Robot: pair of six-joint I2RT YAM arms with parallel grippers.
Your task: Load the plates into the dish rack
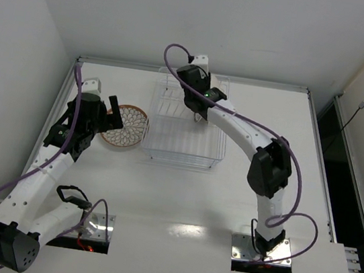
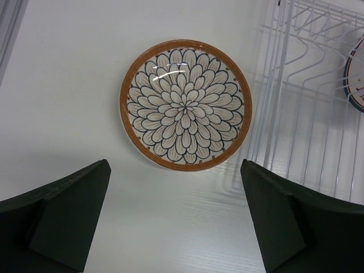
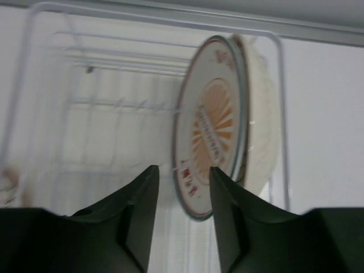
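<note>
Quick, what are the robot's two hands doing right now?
Left gripper: open, holding nothing, near the petal plate.
Right gripper: open, holding nothing, facing the sunburst plate.

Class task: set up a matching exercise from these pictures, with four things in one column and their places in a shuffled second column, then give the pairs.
1. petal plate
2. sunburst plate
3. left gripper
4. right gripper

A. above the rack
B. flat on the table, left of the rack
C. on edge in the rack
D. open above the table, near the flat plate

Pairs: 1-B, 2-C, 3-D, 4-A
</note>
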